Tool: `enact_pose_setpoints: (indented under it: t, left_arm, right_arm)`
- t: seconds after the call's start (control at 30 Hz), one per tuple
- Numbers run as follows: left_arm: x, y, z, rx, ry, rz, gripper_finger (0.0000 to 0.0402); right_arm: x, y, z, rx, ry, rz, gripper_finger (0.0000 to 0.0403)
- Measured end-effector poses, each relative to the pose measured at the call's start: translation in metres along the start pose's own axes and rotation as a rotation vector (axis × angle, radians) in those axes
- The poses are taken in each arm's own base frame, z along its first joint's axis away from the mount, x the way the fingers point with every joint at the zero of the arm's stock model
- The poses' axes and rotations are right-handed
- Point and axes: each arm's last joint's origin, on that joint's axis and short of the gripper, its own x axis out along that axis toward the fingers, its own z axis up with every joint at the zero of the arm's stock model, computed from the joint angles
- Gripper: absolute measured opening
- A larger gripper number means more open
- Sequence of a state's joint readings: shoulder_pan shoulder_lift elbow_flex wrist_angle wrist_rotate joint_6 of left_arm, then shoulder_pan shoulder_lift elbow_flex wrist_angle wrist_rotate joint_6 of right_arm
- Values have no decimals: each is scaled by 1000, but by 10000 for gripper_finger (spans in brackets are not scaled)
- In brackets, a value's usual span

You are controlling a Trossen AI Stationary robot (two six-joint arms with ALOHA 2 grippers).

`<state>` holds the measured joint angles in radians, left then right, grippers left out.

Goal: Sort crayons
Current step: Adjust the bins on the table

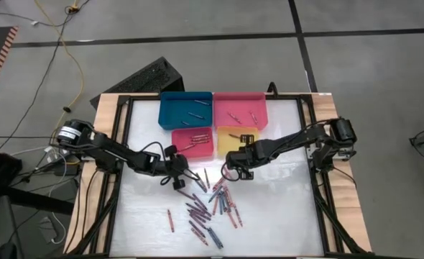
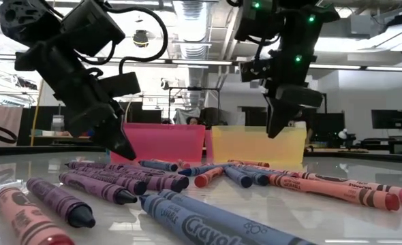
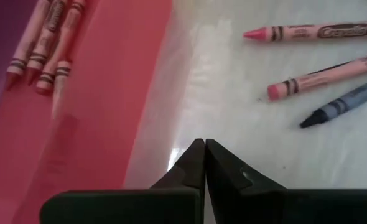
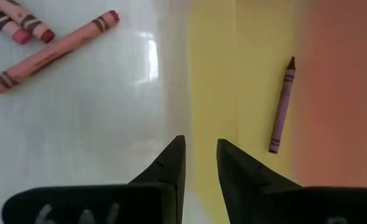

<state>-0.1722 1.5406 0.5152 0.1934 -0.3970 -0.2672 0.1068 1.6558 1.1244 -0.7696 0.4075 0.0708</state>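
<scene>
White tabletop [image 1: 269, 216] holds scattered crayons [image 1: 208, 205]; left gripper [image 3: 204, 152] is fully closed on nothing beside the red tray [image 1: 194, 142], right gripper [image 4: 200, 155] slightly parted and empty, so a missed pick risks unsorted crayons.

Left gripper [image 3: 204, 144] above white table surface [image 3: 246, 112], finger tips pressed together, nothing between them. Red tray [image 3: 102, 106] just beside gripper, its edge running past one finger. Inside tray, well ahead of fingertips: cluster of red crayons [image 3: 43, 46] lying side by side. On table on gripper's other side, ahead and well apart: pink crayon [image 3: 311, 31], second pink crayon [image 3: 320, 78] next to it, dark blue crayon [image 3: 342, 102] nearest gripper.
</scene>
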Motion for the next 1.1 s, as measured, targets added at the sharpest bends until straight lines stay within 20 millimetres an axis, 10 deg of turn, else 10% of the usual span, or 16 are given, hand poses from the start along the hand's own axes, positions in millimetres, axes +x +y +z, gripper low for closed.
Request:
enact_pose_setpoints:
  t: [1.1]
  left_arm:
    - [6, 24, 5, 6, -22, 195, 0]
  right_arm:
    - [6, -16, 1, 51, 12, -27, 97]
